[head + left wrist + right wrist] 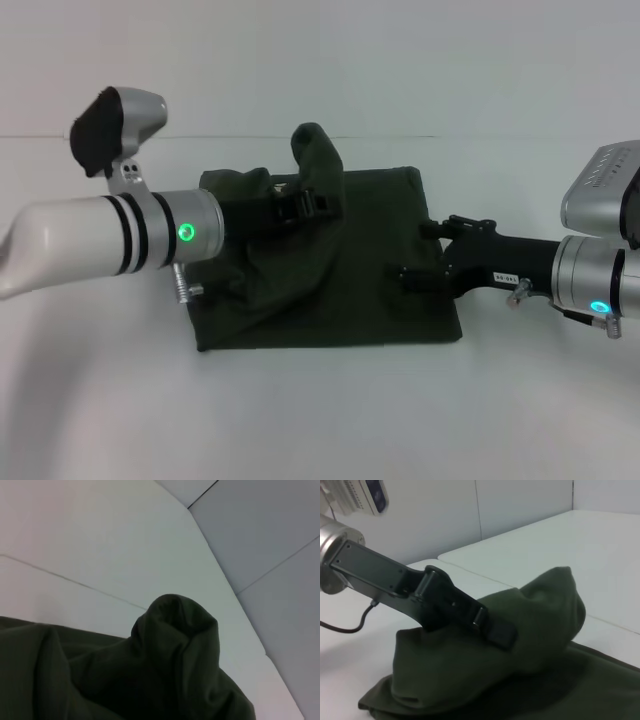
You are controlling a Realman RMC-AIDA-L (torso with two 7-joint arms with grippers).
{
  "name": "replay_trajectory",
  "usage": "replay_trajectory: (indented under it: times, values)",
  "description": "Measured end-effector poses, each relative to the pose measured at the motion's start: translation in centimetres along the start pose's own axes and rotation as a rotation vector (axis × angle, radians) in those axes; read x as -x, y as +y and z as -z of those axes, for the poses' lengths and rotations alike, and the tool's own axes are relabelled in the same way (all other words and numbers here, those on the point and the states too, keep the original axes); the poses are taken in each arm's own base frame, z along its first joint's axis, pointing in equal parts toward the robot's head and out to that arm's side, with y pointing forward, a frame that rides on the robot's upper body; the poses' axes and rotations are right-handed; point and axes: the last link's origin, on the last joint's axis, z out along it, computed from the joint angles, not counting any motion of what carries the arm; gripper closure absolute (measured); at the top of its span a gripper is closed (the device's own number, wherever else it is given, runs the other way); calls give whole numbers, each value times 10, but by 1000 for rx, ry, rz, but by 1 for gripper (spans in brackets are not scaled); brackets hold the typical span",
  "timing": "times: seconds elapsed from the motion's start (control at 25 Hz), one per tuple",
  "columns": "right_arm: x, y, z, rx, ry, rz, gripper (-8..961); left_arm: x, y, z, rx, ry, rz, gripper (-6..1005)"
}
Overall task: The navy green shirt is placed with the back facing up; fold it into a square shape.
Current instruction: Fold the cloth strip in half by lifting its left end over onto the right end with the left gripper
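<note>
From the head camera you see the navy green shirt [340, 290] lying on the white table [320, 420], already folded down to a roughly square dark pad in the middle of the scene. Your left gripper [300, 207] reaches in from the left over the pad's far part, its fingers clamped on a fold of the shirt, which rises into a hump toward the far edge. Your right gripper [425, 255] sits low at the pad's right edge, touching or just above the cloth; you cannot tell from here whether its fingers are apart or together. In the left wrist camera you get only the shirt [170, 670], bunched into a rounded peak against the pale table. In the right wrist camera you see the left gripper [490, 627] pinched shut on the raised cloth [540, 620], with flat layers beneath.
</note>
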Motion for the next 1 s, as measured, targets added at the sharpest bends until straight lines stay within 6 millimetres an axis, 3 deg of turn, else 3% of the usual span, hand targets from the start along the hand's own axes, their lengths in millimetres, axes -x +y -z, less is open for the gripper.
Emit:
replay_trajectory:
  times: [0.52,1.0]
  values:
    - [-3,2,0,7,7,5,28,0,8,-16,45,80,109,865]
    - [-13,3,5,5,21,-6,29,15,7,-23,112,138,175,830]
